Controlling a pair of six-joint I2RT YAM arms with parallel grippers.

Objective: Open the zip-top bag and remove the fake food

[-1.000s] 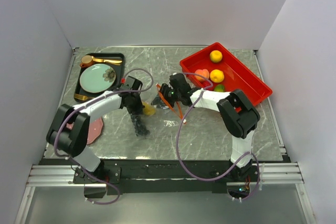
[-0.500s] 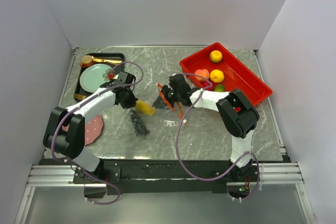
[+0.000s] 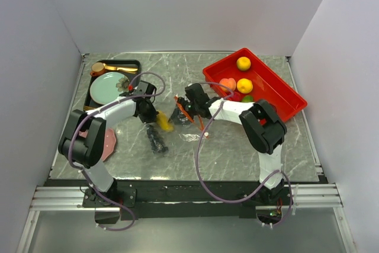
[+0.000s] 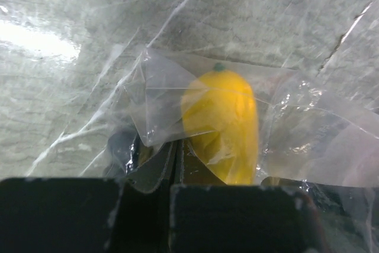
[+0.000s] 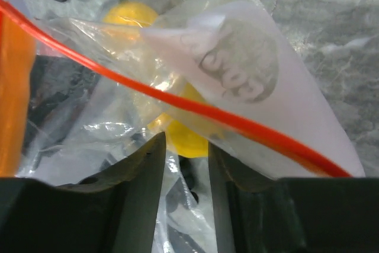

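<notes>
Now both arms are reaching inward over the grey marbled bench. Left claw is pinching the zip-top bag film, jaws tight; right claw is showing a narrow gap, its grip unclear. The bag is stretching between them at mid-surface, orange zip strip running diagonally, yellow fake food inside. Farther back, a red tray is holding more of it before white walls.

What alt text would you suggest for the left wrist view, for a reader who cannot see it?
A yellow plastic fruit lies inside the clear zip-top bag on a grey marbled table, seen close up. At the bottom edge, the dark left gripper is shut on a fold of the crumpled bag film.
</notes>
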